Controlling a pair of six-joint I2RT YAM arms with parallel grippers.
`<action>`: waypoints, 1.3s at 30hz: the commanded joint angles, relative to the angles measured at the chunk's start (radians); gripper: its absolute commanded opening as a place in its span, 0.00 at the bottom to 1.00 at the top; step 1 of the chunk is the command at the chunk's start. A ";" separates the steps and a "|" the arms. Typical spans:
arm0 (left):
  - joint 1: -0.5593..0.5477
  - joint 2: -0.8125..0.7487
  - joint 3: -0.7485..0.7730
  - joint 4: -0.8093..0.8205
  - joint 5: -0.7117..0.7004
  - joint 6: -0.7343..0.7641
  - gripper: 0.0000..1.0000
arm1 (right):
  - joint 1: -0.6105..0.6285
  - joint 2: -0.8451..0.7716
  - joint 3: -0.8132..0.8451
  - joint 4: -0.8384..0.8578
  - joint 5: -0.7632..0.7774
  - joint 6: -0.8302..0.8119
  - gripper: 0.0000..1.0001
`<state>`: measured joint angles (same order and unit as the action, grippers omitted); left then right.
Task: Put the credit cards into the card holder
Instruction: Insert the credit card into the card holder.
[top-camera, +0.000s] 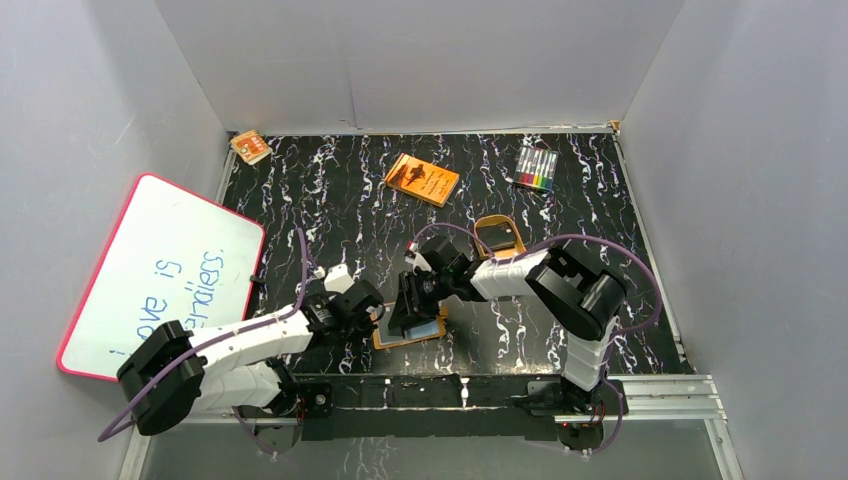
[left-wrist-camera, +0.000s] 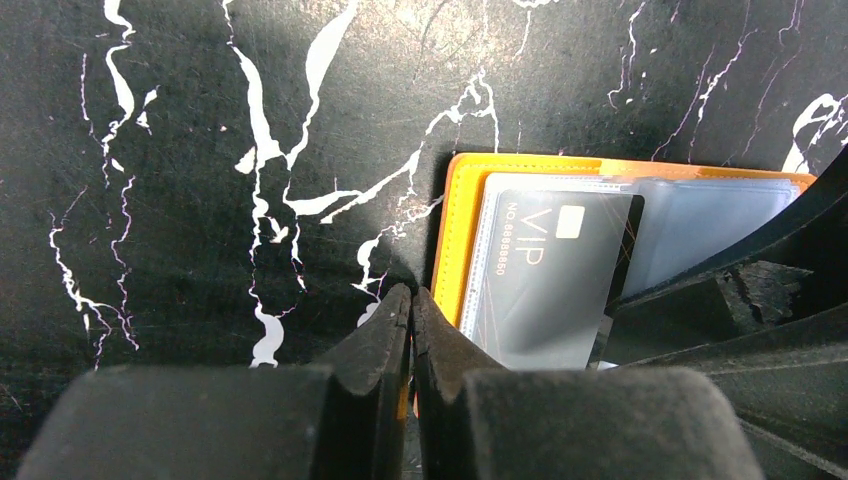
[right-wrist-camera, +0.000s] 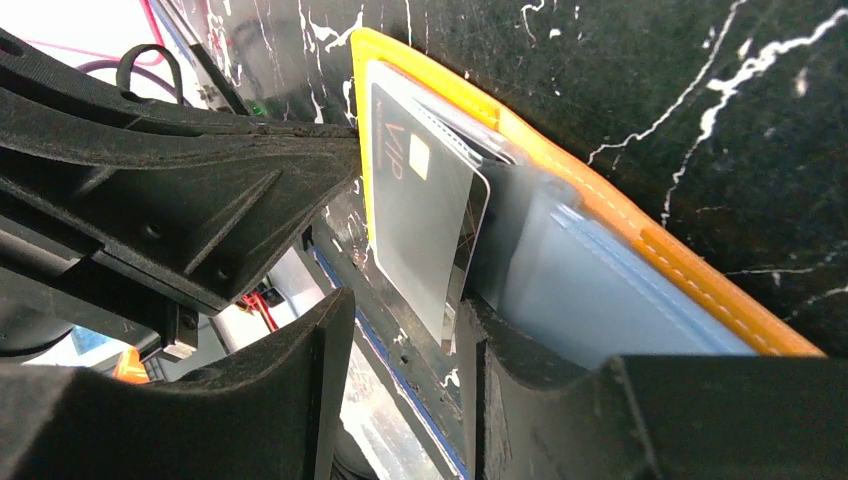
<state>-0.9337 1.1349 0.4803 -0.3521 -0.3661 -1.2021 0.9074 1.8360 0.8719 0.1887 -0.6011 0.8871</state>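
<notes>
Left gripper (left-wrist-camera: 411, 310): clenched on the holder's (left-wrist-camera: 452, 240) orange edge, a sliver of orange showing between the fingers.
Right gripper (right-wrist-camera: 408, 310): part open over the holder, one finger just beside the card's (left-wrist-camera: 545, 270) free end.
Card: grey (marked VIP), partly inside the holder's clear pocket, one end sticking out.
Holder: lying open between both grippers.
Tray (top-camera: 497, 219): beyond the holder, apart.

A black table top with white streaks (top-camera: 330, 200) sits between plain grey walls (top-camera: 450, 60). A white writing board with a pink-red edge (top-camera: 160, 270) leans at the left, with blue words on it. At the back lie a small orange packet (top-camera: 250, 146), an orange book with black print (top-camera: 422, 179) and a pack of coloured markers (top-camera: 536, 169). A tan oval tray (top-camera: 497, 219) sits nearer the middle.
</notes>
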 joint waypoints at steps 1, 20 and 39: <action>0.000 -0.008 -0.028 -0.030 0.026 -0.012 0.03 | 0.029 0.020 0.063 -0.048 0.032 -0.041 0.50; 0.050 0.062 0.024 0.020 0.023 0.074 0.03 | 0.046 -0.149 0.102 -0.360 0.335 -0.093 0.86; 0.150 0.183 0.123 0.151 0.138 0.258 0.06 | 0.046 -0.413 0.007 -0.407 0.624 -0.038 0.99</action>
<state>-0.8016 1.2959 0.5629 -0.1908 -0.2550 -1.0103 0.9539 1.5722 0.9346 -0.2426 -0.1137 0.8163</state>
